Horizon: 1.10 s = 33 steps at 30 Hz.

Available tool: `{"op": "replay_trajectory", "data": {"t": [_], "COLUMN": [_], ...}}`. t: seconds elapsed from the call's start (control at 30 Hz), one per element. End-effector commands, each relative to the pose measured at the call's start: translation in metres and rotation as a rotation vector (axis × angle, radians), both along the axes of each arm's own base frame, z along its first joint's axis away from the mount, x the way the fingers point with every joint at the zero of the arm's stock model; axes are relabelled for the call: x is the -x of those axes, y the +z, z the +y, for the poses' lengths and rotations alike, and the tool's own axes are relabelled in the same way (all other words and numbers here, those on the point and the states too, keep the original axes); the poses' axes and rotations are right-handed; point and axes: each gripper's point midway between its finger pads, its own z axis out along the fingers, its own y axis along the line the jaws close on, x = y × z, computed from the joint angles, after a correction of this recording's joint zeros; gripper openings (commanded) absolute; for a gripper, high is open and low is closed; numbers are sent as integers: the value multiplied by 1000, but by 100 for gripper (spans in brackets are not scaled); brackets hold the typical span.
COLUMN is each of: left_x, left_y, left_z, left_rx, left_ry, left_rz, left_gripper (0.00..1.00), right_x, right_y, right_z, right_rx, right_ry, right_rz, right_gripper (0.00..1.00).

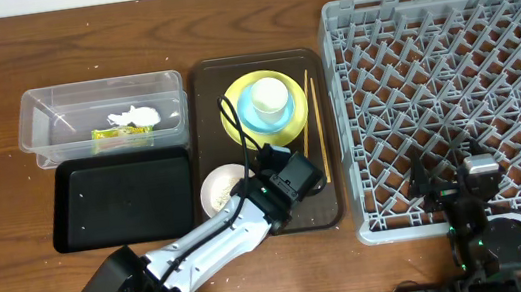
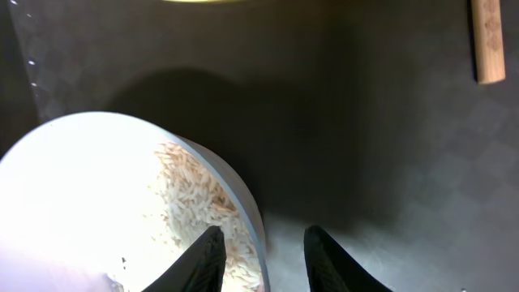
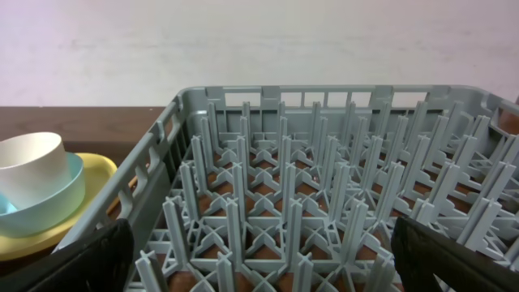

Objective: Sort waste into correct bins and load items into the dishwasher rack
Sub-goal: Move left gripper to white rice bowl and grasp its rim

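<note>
Left wrist view is showing the left tool (image 2: 262,243) open astride the rim of the pale bowl (image 2: 73,195), lower left; probably stiff, breakable, holding loose rice (image 2: 195,203), needing level carrying.

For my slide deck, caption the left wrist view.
Left gripper, jaws open, straddles the rim of the pale bowl holding rice.

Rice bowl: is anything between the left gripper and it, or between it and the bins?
Nothing visible. The open left gripper straddles the rim of the rice bowl. Leftward, only the raised edge of the serving tray separates it from the black tray and clear tub.
</note>
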Motion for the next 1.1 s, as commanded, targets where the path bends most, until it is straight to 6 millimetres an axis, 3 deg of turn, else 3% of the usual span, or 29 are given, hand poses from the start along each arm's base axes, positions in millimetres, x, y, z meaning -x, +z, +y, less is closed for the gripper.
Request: {"op": "replay_trajectory", "data": {"t": [0.0,0.37,0.43,0.7,1.07], "left_x": [1,-7,-7,-7,-4], "left_y": [-2,-7,-7,-7,-8], "left_z": [0,13,13,13,10], "left_rx": [-3,59,59,59,73], "left_ry": [-12,66,66,66,60], "left_rz": [18,78,78,79,99], "left_gripper": [35,34,25,19,19], "right_x": [0,0,0,0,0], "right_y": [-1,-1,-1,-1,-1], "right_z": [-1,-1,-1,-1,-1], "right_rx": [1,0,1,1,1], "right_ry": [-1,-1,-1,-1,-1], "right_rz": [3,3,3,3,3], "right_gripper": [99,99,99,99,99]}}
